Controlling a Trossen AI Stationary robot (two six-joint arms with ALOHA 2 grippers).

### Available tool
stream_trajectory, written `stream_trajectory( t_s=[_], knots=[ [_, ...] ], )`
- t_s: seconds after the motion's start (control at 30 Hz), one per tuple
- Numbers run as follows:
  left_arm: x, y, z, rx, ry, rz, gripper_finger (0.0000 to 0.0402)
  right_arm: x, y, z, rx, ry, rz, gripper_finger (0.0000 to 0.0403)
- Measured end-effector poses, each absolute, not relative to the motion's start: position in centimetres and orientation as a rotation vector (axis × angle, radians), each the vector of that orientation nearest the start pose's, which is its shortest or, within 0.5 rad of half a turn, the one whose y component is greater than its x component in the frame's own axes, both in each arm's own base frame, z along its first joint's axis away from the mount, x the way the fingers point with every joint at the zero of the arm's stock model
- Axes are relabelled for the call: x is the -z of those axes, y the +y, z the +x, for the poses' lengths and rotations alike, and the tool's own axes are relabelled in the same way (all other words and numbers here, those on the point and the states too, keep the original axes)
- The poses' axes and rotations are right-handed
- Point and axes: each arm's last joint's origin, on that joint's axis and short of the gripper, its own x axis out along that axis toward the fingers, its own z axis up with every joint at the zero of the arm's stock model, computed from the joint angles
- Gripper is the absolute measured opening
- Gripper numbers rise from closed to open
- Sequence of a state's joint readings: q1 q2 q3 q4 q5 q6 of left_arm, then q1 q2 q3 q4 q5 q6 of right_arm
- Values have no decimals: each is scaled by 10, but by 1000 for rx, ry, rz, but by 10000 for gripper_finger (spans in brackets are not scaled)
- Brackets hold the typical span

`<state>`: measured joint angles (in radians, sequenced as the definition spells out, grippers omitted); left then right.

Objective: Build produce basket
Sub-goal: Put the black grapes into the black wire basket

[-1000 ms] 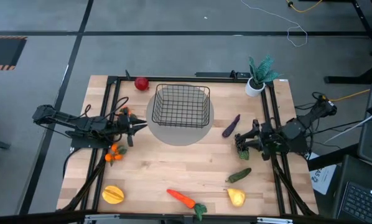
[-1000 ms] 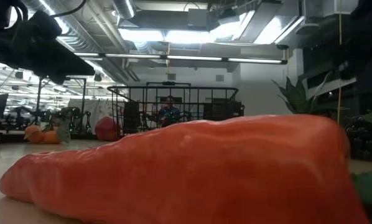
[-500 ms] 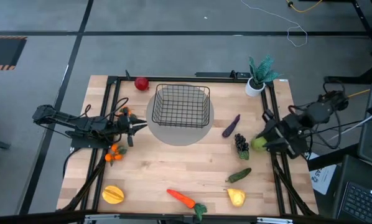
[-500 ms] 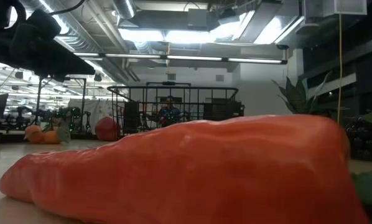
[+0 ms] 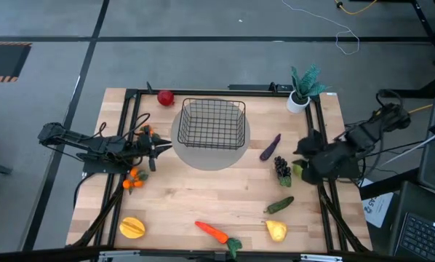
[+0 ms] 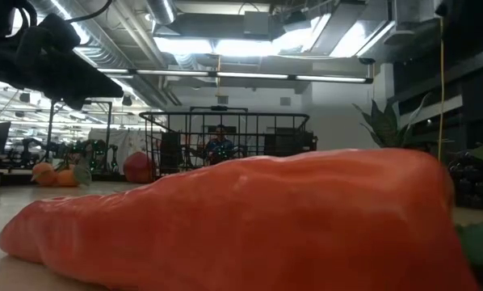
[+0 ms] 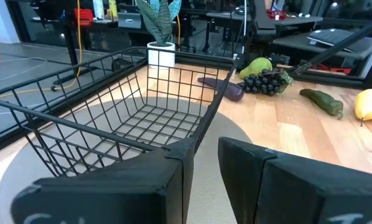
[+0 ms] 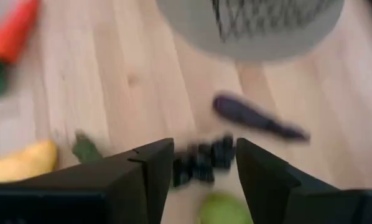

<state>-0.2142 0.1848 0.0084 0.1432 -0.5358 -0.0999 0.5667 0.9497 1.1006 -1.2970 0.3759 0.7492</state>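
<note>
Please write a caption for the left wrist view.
Left gripper faces the empty wire basket; grapes lie beyond.
</note>
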Motion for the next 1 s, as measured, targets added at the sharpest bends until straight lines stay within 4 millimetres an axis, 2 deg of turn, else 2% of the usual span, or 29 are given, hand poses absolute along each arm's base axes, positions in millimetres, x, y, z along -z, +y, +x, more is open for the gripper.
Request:
stream_trajectory(
  t_s=[0.27,0.47,0.6,0.8,1.0],
  knots=[
    [-165,-8,106,-322,20,-56,64,-283,77,138,235,1198,49,165],
    [-165,-8,106,-322,20,-55,64,-249,81,153,328,1192,-32,165],
    [-165,-8,106,-322,20,-55,64,-237,78,168,337,1219,-70,165],
    [-165,-8,106,-322,20,-55,64,-223,73,185,340,1330,98,165],
    [-165,-8,106,-322,21,-51,64,-212,76,193,336,1382,110,165]
  ],
)
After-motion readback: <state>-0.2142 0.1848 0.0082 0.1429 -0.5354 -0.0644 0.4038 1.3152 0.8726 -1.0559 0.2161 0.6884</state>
